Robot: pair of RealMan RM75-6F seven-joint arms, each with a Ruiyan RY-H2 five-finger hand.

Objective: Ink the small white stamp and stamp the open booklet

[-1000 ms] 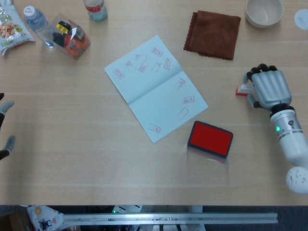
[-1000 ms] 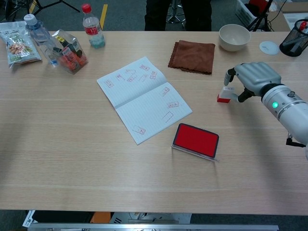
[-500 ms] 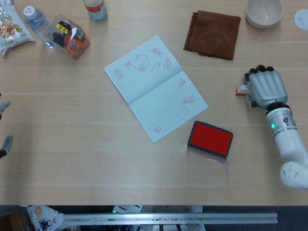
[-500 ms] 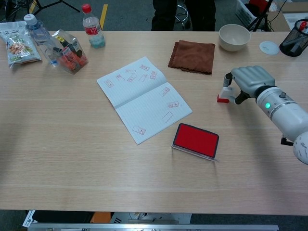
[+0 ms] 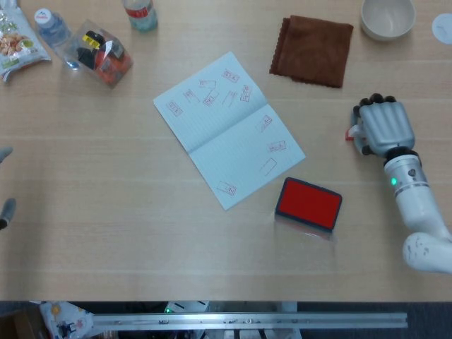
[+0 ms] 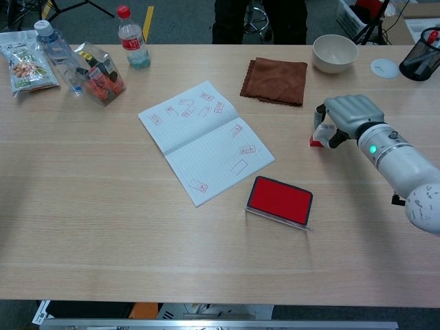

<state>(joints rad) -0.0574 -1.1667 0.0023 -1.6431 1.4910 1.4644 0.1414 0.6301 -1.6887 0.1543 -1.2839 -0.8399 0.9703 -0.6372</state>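
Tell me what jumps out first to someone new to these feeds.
The red ink pad near the table's front and the open booklet at centre, already dotted with red marks. At right, the right hand curls its fingers around the small white stamp.

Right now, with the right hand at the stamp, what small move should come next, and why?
Probably lift the small white stamp and carry it left toward the red ink pad: the right hand looks wrapped around it, and the pad lies open, uncovered.

A pale wood-grain bench (image 6: 103,227) fills both views under even light, with dark grey floor (image 6: 185,20) and a yellow floor line (image 6: 148,15) behind it.
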